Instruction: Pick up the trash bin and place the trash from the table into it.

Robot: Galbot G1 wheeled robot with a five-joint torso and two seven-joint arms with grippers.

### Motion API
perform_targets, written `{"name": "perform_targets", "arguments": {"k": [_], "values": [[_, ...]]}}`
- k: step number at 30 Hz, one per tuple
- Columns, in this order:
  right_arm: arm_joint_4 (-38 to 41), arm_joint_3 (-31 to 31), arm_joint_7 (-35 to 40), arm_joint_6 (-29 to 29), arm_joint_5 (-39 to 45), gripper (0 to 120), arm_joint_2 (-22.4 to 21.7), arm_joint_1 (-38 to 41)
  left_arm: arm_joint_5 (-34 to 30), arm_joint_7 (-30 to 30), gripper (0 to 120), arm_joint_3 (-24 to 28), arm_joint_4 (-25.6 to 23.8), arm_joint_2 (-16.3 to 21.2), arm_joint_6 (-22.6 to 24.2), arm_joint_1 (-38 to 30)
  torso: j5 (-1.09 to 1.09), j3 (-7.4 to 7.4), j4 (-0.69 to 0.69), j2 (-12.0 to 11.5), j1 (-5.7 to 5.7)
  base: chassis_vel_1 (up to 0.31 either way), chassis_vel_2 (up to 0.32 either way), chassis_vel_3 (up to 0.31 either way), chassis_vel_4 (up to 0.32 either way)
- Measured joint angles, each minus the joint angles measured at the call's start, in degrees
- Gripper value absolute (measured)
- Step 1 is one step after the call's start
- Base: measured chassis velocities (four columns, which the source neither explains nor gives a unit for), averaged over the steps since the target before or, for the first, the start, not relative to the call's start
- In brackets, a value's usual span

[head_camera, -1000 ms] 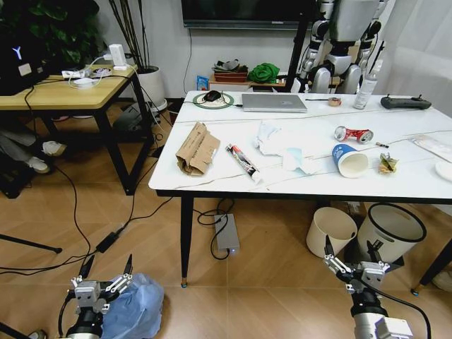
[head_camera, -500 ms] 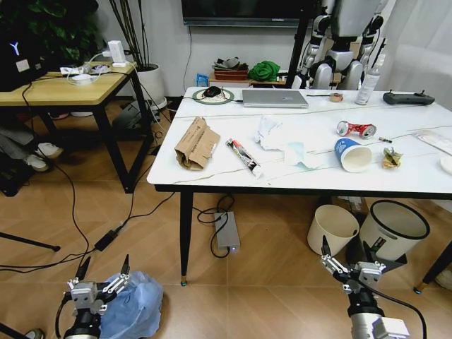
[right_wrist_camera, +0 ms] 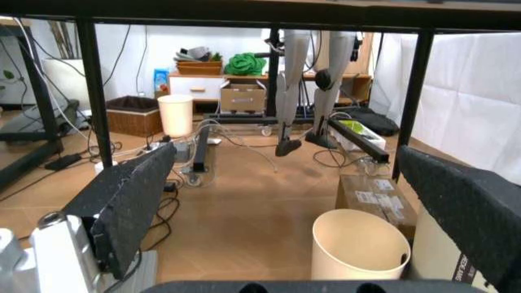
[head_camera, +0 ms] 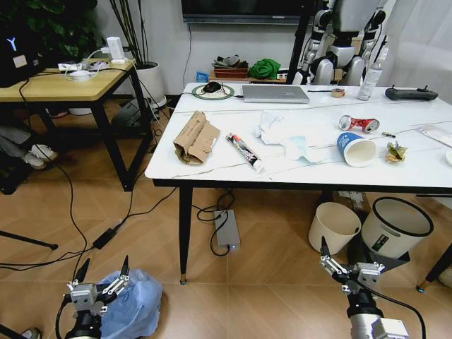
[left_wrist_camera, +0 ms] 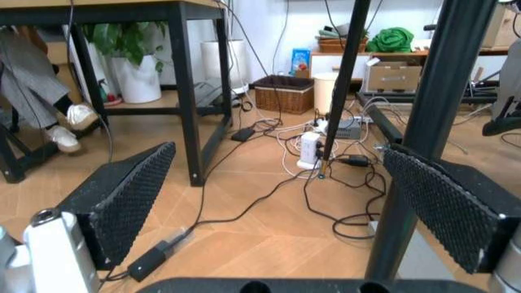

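**Both tools low and released, bin beside the left one**

You have the left tool (head_camera: 101, 275) down at 7 o'clock in the head view, its fingers spread wide with nothing between them. The bin (head_camera: 134, 304), with its crinkly blue bag, sits on the floor just beside that tool, at its 4 o'clock. From the left wrist you see both ribbed pads (left_wrist_camera: 122, 198) apart, with a black table leg (left_wrist_camera: 427, 128) near the far pad.

Your right tool (head_camera: 347, 258) hangs at 5 o'clock, also released, holding nothing. It sits in front of the cream bin (head_camera: 332, 227) and the white bin (head_camera: 395, 227), which both stand under the table (head_camera: 212, 169).

The trash lies on the table top, well apart from both tools: the cardboard (head_camera: 195, 137) at 11 o'clock, the wrapper (head_camera: 244, 152) next to it, the tissues (head_camera: 284, 135) near the middle, then the cup (head_camera: 354, 149) on its side with the can (head_camera: 359, 123) beyond it. A laptop (head_camera: 275, 94) lies at the far edge.
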Motion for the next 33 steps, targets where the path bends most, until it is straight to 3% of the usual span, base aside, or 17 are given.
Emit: {"name": "perform_targets", "arguments": {"k": [33], "values": [[-0.5, 0.0, 0.0, 0.3, 0.1, 100, 0.0, 0.2, 0.7, 0.2, 100, 0.3, -0.1, -0.1, 0.3, -0.4, 0.0, -5.02, 0.0, -7.9, -2.88, 0.0, 0.0, 0.0, 0.0]]}}
